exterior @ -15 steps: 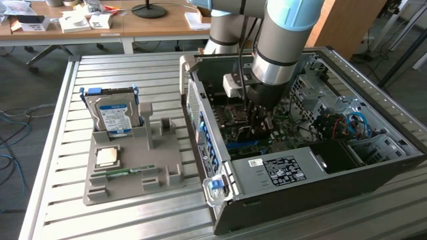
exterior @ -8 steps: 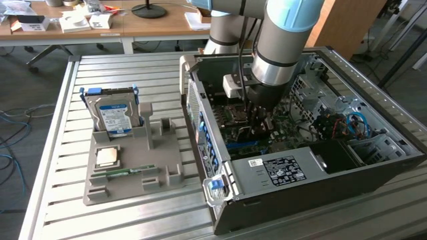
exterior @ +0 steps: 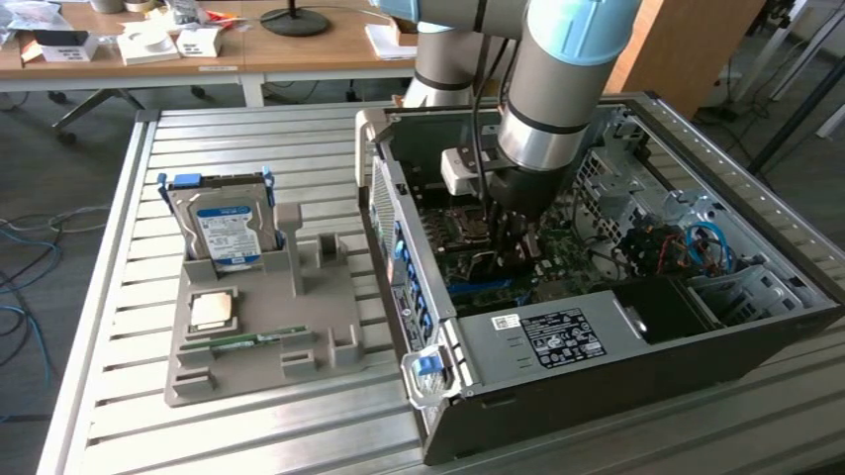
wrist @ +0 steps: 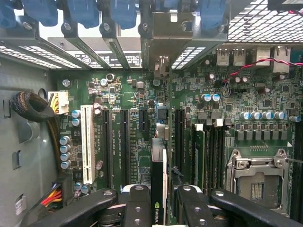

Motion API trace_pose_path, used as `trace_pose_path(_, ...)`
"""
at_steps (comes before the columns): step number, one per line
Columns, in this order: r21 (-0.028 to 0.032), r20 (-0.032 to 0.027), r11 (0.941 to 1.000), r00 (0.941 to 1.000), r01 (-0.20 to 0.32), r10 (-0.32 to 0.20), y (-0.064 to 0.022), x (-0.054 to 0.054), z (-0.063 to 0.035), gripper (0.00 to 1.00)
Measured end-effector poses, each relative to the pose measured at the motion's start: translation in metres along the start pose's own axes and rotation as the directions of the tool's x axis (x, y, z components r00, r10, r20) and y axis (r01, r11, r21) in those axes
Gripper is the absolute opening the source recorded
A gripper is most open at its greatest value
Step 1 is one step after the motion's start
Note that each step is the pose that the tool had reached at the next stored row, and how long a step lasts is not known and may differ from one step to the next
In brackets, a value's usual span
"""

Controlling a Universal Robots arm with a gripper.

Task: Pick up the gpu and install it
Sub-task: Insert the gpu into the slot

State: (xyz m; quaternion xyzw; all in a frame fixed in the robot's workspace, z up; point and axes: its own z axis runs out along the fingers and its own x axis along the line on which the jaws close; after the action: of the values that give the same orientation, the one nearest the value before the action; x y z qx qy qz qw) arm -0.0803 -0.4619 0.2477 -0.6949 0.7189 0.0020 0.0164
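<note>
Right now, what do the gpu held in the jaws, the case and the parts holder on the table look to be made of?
gpu: black face, likely matte plastic, with a pale edge.
Case: bare sheet metal, judging by its grey sheen and punched vent holes.
Parts holder: dull uniform grey, probably moulded or printed plastic.
Table: pale ribbed slats, seemingly aluminium.

Black gpu (wrist: pixel 157 189), green motherboard (wrist: pixel 142 118)
</note>
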Motion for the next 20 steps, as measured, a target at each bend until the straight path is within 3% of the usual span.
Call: trace_pose_path(20,0.0003,0.0000,1.0000,1.0000,0.000,0.000,0.0019,0.0000,0.0006,0.26)
